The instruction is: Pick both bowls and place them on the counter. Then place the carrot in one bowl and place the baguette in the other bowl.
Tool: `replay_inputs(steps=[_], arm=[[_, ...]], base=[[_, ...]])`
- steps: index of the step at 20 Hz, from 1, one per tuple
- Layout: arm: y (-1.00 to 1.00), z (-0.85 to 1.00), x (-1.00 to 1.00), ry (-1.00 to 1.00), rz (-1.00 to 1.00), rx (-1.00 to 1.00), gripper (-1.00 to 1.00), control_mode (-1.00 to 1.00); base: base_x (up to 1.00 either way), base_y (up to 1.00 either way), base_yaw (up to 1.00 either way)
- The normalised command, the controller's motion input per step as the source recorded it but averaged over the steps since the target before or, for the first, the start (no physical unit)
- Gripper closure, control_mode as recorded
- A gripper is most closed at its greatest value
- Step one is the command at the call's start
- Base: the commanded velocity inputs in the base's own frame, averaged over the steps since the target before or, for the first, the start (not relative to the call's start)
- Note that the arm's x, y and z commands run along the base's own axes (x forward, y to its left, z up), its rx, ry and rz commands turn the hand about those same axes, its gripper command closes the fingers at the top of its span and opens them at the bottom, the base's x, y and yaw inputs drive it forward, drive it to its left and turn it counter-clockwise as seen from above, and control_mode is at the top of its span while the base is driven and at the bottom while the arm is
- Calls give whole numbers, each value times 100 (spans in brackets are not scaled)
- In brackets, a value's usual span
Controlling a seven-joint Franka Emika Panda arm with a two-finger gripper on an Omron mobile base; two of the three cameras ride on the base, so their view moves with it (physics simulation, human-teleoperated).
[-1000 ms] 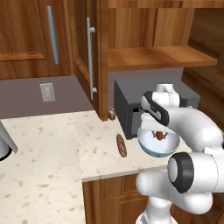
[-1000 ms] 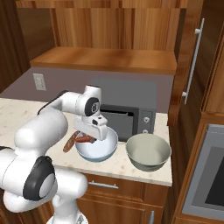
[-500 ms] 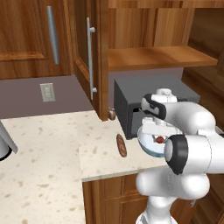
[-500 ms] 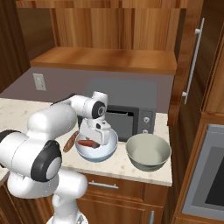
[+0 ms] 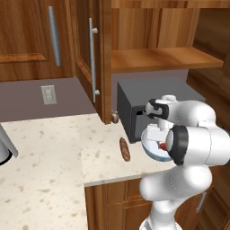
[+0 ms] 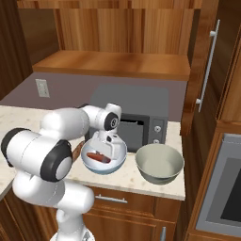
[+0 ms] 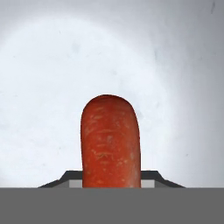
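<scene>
I can read no text, label, brand, number or sign anywhere in front of me. The microwave [image 6: 136, 117] has a small control panel on its front, but whatever marks sit there are too small for me to make out. The wall outlet [image 5: 48, 95] plate is blank. The blue pattern on the white bowl [image 6: 104, 159] carries no lettering that I can tell, and the grey-green bowl [image 6: 159, 163] is plain. The cabinet doors [image 5: 45, 40] and the speckled worktop [image 5: 49, 170] bear no writing.
</scene>
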Motion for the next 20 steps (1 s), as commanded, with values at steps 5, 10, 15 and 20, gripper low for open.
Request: replay_inputs(steps=[5,10,15,20], arm=[[0,-14,5,0,-3,0,100,-100],[0,-10,2,-1,-2,0,100,-100],[0,-14,0,-1,-2,0,100,-100],[0,-16,1,-1,-1,0,100,-100]], base=[[0,0,0],[0,0,0],[0,0,0],[0,0,0]])
